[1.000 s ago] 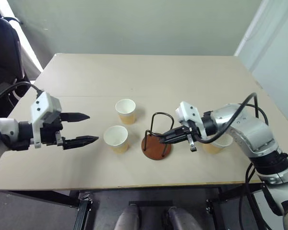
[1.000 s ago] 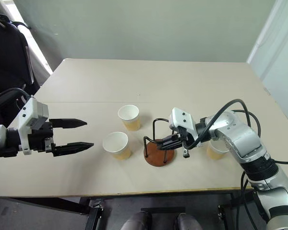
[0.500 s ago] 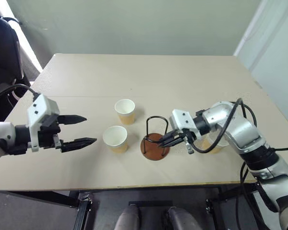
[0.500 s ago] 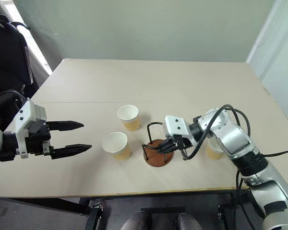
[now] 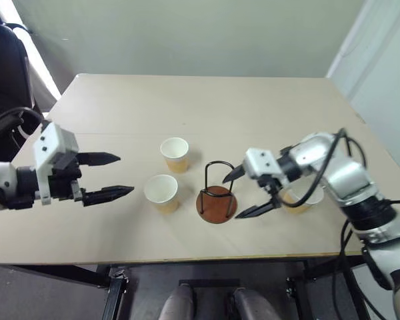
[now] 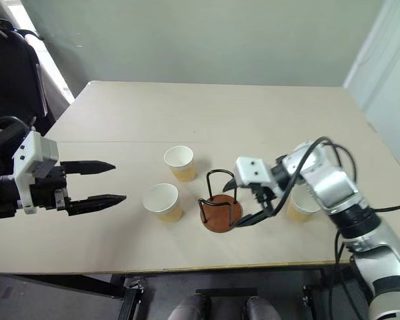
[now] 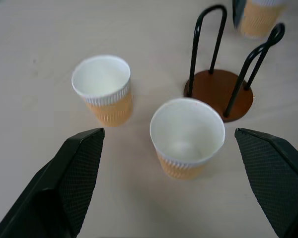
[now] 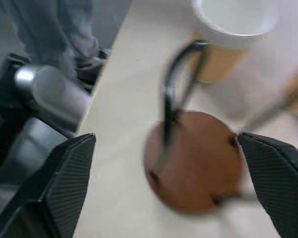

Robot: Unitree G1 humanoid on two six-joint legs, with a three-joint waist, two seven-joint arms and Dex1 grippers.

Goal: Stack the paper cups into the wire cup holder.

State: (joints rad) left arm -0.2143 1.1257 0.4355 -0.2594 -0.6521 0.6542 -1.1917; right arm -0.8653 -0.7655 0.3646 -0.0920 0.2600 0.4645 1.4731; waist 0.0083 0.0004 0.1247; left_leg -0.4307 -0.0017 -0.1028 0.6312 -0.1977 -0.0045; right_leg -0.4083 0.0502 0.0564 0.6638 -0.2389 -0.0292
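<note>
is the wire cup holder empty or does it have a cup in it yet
Empty: the wire cup holder shows its bare brown base between the loops, and all three paper cups stand on the table.

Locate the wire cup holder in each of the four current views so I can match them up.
Left eye view: the wire cup holder stands at lower centre, just left of the open right gripper.
Right eye view: lower centre, again beside that gripper.
Left wrist view: upper right, beyond the nearer paper cup.
Right wrist view: centre, brown base between the two fingers.
Shared landmark: that nearer paper cup, just beside the holder.
</note>
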